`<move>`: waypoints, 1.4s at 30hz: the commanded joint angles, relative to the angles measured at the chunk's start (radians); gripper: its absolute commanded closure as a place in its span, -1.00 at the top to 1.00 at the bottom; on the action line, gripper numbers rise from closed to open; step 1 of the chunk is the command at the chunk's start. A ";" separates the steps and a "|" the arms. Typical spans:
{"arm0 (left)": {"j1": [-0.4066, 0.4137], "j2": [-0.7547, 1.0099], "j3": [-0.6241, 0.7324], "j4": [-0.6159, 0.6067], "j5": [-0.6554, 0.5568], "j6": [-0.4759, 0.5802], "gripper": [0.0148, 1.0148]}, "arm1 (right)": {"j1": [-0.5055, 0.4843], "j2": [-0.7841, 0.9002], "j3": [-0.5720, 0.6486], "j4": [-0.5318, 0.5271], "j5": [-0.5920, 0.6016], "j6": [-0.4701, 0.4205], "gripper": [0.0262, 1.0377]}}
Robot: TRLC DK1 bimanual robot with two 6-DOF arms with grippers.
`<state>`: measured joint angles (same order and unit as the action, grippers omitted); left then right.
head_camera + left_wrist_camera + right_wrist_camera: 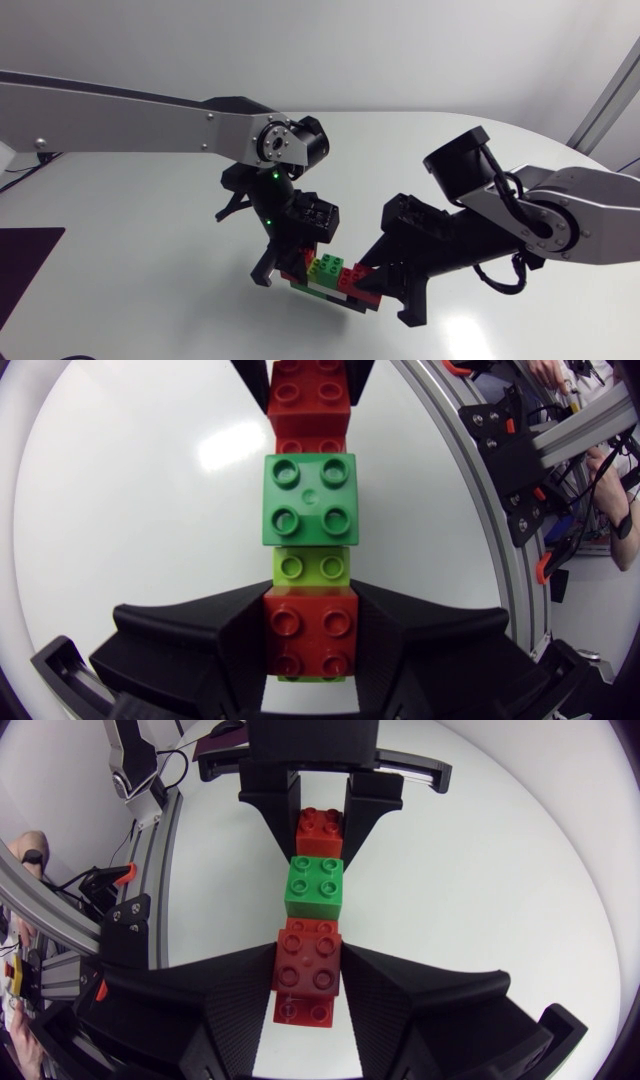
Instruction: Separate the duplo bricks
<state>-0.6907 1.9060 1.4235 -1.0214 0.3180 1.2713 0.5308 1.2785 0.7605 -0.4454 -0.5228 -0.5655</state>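
White table (pixel 150 230) is spreading wide beneath and around the work.

- Bricks (pixel 335 280): one short row, hanging between the two grippers near the table's middle. It is not touching the surface.
- Left gripper (pixel 310 602): fingers are standing partly closed and pressing both sides of the red brick (pixel 310 635) at its end of the row.
- Lime brick (pixel 312 567) is sitting just ahead of that, touching it; the green brick (pixel 310 498) is following.
- Right gripper (pixel 308 955): fingers are likewise narrowed and clamping the second red brick (pixel 308 960) from two sides at the opposite end.
- Obstruction: the grippers are facing each other, each blocking one end of the row. In the head view the left arm (pixel 120 120) is reaching over and hiding part of the row. The right arm (pixel 580 215) is coming in low alongside.
- Room: the curved table edge (pixel 540 133) is running well apart from the bricks.
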 commanded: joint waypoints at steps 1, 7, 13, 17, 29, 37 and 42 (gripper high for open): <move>-0.017 0.007 0.038 -0.016 0.023 0.034 -0.74 | 0.009 0.012 -0.035 -0.004 0.004 0.009 -0.25; -0.030 -0.005 0.003 0.029 0.006 0.025 -0.74 | 0.006 0.010 -0.024 -0.004 0.000 0.039 -0.35; -0.046 -0.025 -0.064 0.101 -0.034 0.010 -0.74 | -0.009 0.018 0.026 -0.070 -0.065 0.049 -0.35; -0.047 -0.032 -0.086 0.121 -0.034 0.003 -0.74 | -0.012 0.039 0.049 -0.093 -0.102 0.062 -0.35; -0.003 -0.093 -0.098 0.101 -0.046 0.019 -0.74 | -0.284 0.021 -0.021 0.042 -0.003 -0.017 -0.35; -0.009 -0.099 -0.106 0.096 -0.056 0.014 -0.74 | -0.376 0.223 -0.115 0.300 0.090 -0.083 -0.34; -0.017 -0.094 -0.104 0.099 -0.063 0.010 -0.74 | -0.388 0.300 -0.144 0.430 0.112 -0.089 -0.34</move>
<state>-0.7006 1.8252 1.3403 -0.9127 0.2539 1.2640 0.1501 1.5536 0.6437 -0.0490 -0.4171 -0.6300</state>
